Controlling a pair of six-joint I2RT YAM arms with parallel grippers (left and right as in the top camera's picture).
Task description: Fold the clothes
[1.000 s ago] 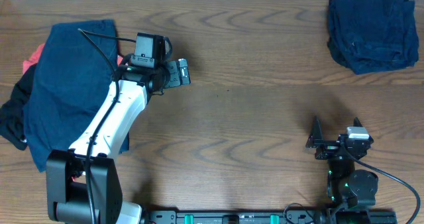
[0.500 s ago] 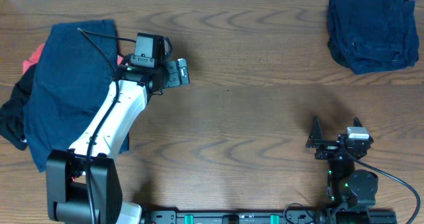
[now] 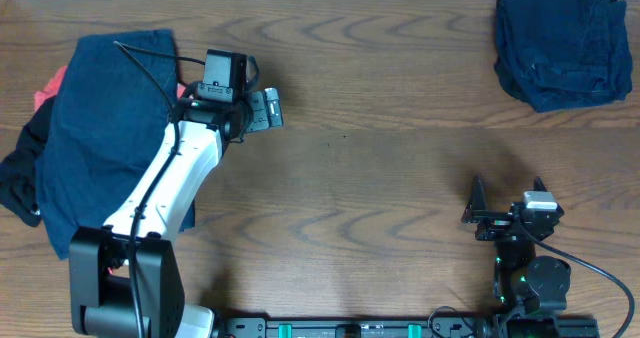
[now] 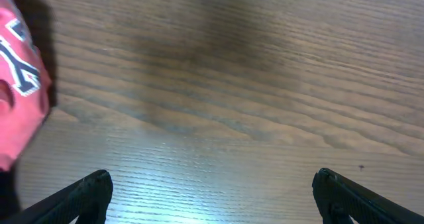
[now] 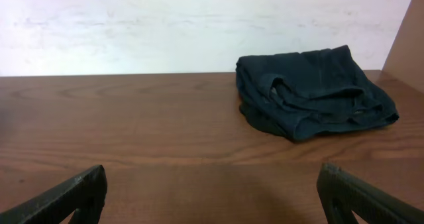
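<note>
The clothes lie in two places. At the table's left is a loose pile: a dark navy piece on top, a red-orange one with white print and a black one under it. A folded navy stack sits at the far right corner. My left gripper hovers open over bare wood just right of the pile, holding nothing. My right gripper stands open low at the near right, facing the navy stack from far off.
The dark wooden table stretches between the two heaps. A white wall closes the far side. The left arm's white link lies across the pile's right edge.
My left gripper has slid a little to the left, toward the pile. The right arm and the clothes have not moved.
</note>
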